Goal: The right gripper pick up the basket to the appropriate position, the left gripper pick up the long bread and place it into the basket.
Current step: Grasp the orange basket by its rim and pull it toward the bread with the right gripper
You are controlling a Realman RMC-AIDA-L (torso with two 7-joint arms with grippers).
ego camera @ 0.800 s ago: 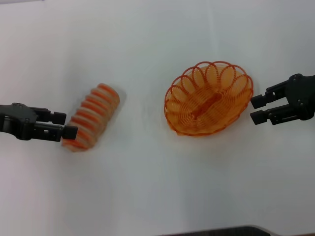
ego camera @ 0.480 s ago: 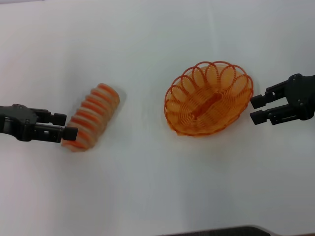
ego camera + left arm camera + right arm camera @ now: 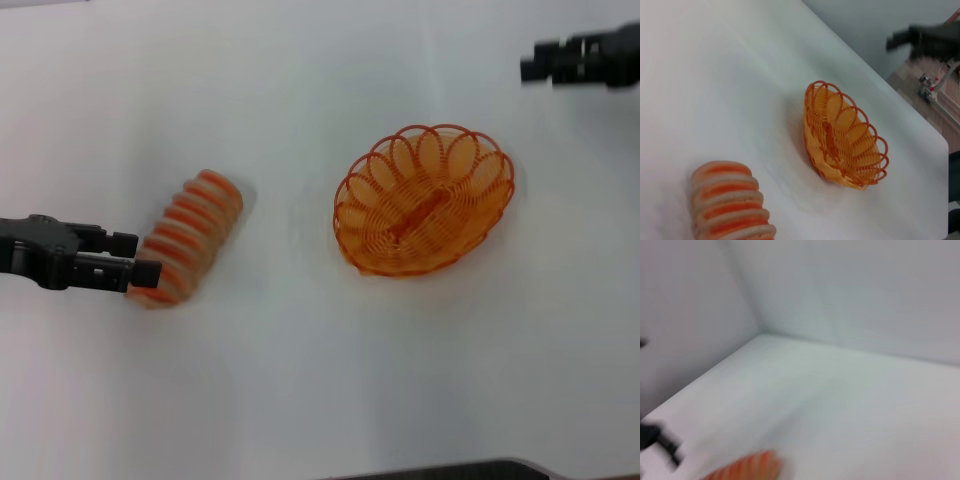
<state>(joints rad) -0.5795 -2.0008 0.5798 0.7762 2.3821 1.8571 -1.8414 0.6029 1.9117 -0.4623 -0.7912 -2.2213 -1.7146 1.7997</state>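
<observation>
Pulling away, your right end effector (image 3: 545,66) now sits far back, well apart from the basket (image 3: 424,200), fingers close together and empty. That leaves the basket ungrasped on the white surface (image 3: 320,380). Your left end effector (image 3: 125,258), part open, hovers over the near end of the bread (image 3: 188,235). Pale walls border the surface.
</observation>
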